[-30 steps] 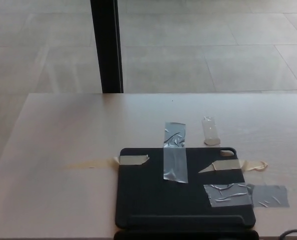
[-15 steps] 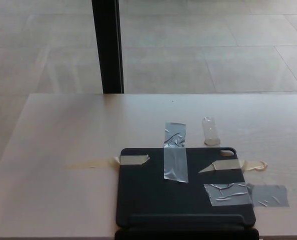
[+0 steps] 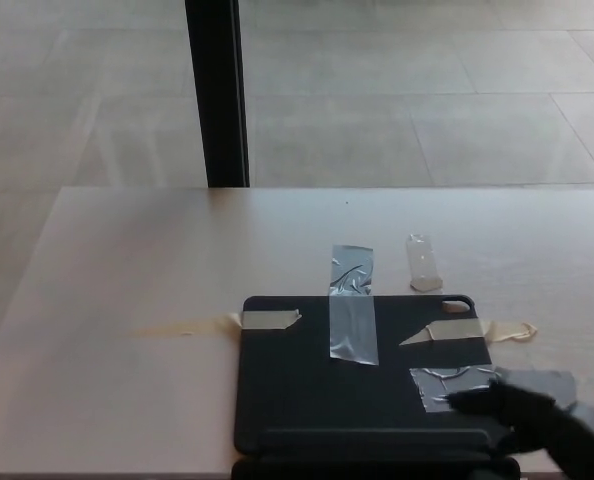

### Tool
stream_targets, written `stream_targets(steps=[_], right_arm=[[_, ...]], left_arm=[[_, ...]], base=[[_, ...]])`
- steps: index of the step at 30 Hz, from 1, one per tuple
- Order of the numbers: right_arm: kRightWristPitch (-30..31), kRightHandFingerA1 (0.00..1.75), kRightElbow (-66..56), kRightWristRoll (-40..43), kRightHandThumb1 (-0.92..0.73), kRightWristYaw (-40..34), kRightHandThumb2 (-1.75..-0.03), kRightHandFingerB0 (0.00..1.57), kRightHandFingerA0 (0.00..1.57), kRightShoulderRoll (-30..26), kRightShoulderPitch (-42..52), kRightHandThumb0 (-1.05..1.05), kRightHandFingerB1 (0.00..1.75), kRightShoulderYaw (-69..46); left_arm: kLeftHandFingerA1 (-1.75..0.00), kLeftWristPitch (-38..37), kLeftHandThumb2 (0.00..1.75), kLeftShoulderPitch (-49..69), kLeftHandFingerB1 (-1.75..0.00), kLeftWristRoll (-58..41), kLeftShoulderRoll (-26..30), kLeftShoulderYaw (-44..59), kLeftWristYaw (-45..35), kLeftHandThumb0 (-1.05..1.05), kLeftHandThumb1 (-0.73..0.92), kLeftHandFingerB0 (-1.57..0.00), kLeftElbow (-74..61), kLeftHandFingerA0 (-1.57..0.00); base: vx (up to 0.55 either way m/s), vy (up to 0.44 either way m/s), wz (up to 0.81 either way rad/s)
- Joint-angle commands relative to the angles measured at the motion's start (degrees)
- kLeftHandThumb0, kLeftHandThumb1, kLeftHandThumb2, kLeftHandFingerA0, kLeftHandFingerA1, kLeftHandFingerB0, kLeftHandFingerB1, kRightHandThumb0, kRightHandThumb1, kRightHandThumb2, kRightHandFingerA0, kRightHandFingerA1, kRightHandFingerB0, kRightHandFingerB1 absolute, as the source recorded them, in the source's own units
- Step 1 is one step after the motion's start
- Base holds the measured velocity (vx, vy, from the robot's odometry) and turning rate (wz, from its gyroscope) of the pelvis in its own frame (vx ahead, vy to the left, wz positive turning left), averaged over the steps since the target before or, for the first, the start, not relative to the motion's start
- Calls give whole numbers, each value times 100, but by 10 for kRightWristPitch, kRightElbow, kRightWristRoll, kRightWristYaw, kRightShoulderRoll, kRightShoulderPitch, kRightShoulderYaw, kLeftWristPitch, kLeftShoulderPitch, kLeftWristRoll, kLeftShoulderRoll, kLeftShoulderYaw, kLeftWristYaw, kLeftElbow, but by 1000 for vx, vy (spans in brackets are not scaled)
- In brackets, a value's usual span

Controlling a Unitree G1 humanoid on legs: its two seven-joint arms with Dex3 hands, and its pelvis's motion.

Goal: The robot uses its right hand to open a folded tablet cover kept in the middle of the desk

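Right hand (image 3: 542,425) shows at the desk's (image 3: 157,260) near right corner, blurred; whether its fingers are released or clenched, cannot tell; its dark tip overlaps the near right corner of the tablet cover (image 3: 362,385); the cover lies flat, folded, at the middle of the near edge, taped down.

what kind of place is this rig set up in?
Probably an indoor lab or office test space: a pale wooden desk on a large-tiled floor, a dark post behind it, and a black tablet cover taped down with several tape strips.
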Motion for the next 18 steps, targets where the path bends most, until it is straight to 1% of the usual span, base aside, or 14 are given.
stream_targets(steps=[1,2,3,4,7,8,9,11,12,13,14,16,17,18], right_arm=[[99,56,50,192,-83,29,-65,43,67,-43,-178,-73,40,-227],[90,71,99,225,-62,13,-105,30,61,-63,-205,-44,54,-291],[75,69,152,239,-65,0,-107,26,60,-86,-215,-55,51,-339],[69,54,183,248,-78,-13,-66,42,59,-94,-220,-68,42,-368],[56,55,249,258,-81,-42,-64,42,58,-101,-209,-76,42,-431],[52,63,295,268,-66,-63,-103,40,59,-101,-190,-79,52,-475],[70,159,325,267,-76,-80,-63,48,82,-100,-171,-82,40,-518],[84,159,336,274,-76,-82,-63,48,82,-97,-174,-82,40,-538],[97,114,370,281,-75,-104,-63,41,105,-93,-162,-83,38,-580],[76,80,400,285,-77,-121,-63,39,94,-94,-154,-79,38,-595],[57,61,428,291,-76,-138,-63,37,89,-94,-151,-79,39,-607],[25,59,490,315,-74,-205,-63,43,93,-80,-156,-79,40,-657],[9,62,515,319,-78,-217,-64,39,88,-79,-150,-80,40,-668],[-3,79,528,326,-80,-223,-65,32,82,-75,-144,-82,40,-679]], left_arm=[[-85,7,62,22,-63,-14,11,9,-5,-75,74,-41,5,-66],[-85,4,62,26,-63,-12,8,6,-7,-75,74,-40,3,-66],[-84,3,62,28,-63,-10,8,5,-5,-75,74,-41,3,-65],[-82,2,63,29,-62,-8,8,2,-3,-76,75,-41,4,-65],[-83,3,62,34,-62,-13,6,8,-6,-75,74,-39,8,-63],[-83,2,62,37,-63,-14,5,9,-10,-76,73,-40,7,-63],[-83,2,62,39,-63,-14,3,9,-7,-77,73,-41,6,-64],[-83,1,62,39,-63,-13,1,8,-5,-77,73,-41,6,-64],[-85,-1,104,39,-66,-11,0,6,-4,-79,56,-38,7,-70],[-84,-1,62,39,-65,-13,-1,8,-3,-77,73,-43,8,-65],[-85,-1,62,39,-65,-15,-1,11,-2,-77,72,-43,8,-65],[-86,0,62,40,-65,-17,0,12,-8,-77,73,-41,6,-65],[-85,-1,62,41,-64,-13,0,8,-9,-78,74,-41,4,-65],[-86,-1,62,41,-64,-10,3,5,-10,-78,74,-40,3,-67]], base=[[0,0,0],[0,0,0],[0,0,0],[0,0,0],[0,0,0],[0,0,0],[0,0,0],[0,0,0],[0,0,0],[0,0,0],[0,0,0],[0,0,0],[0,0,0],[0,0,0]])
